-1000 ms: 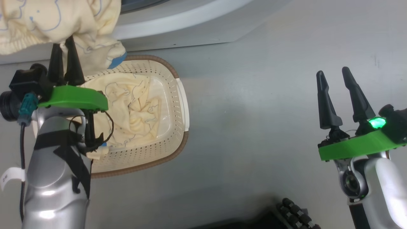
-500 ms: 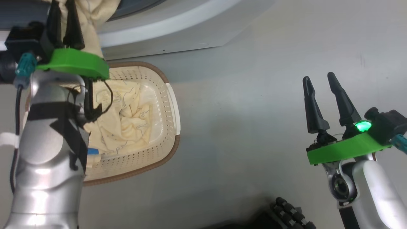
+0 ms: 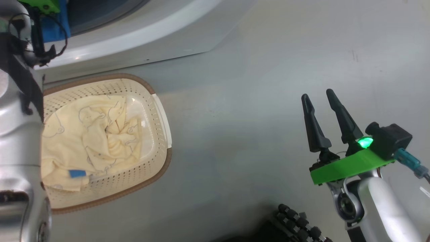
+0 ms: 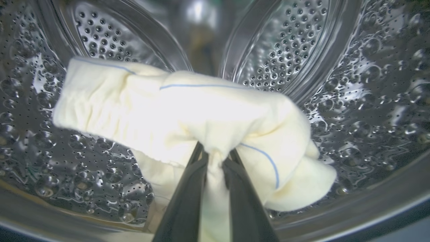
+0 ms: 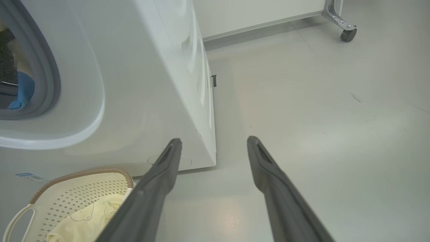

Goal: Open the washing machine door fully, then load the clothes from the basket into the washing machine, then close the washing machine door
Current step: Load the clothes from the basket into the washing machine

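Some clothes in basket — one piece in drum between clamped left fingers — right fingers apart.

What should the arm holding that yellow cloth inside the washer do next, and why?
Probably open the left tool and let go: its fingers pinch the cream garment, which hangs inside the steel drum. More clothes lie in the basket.

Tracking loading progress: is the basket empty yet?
Not empty. The basket holds a crumpled heap of cream clothes; the left hand grips another cream piece inside the steel drum.
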You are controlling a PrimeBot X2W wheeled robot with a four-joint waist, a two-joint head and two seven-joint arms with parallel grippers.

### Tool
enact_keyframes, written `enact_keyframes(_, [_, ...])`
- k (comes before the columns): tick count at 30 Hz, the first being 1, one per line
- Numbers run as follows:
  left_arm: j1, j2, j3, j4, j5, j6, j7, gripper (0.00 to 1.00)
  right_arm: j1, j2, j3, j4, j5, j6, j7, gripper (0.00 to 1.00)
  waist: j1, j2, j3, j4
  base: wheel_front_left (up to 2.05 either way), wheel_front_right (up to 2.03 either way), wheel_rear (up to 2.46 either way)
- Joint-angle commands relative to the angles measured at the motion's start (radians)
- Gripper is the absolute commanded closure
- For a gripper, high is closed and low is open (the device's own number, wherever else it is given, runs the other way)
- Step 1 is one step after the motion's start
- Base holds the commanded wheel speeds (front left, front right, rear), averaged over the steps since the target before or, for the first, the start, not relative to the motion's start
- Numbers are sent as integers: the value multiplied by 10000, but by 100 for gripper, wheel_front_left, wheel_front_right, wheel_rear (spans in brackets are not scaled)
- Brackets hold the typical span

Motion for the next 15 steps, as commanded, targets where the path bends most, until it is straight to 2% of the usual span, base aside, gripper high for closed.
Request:
enact_keyframes(1, [-549,551,191,48,60,76,-206,100,310,-59,256,-195,82,-29,-95,0,0,0,40,-111,0,0,0])
enact_keyframes(9, [-1971,1078,391,2014,-54,224,-899,100,521,-317,448,-176,104,-29,-95,0,0,0,306,-334,0,0,0])
enact_keyframes(15, [-2769,1182,294,2748,17,418,-1194,100,597,-387,443,-208,138,-29,-95,0,0,0,492,-387,0,0,0])
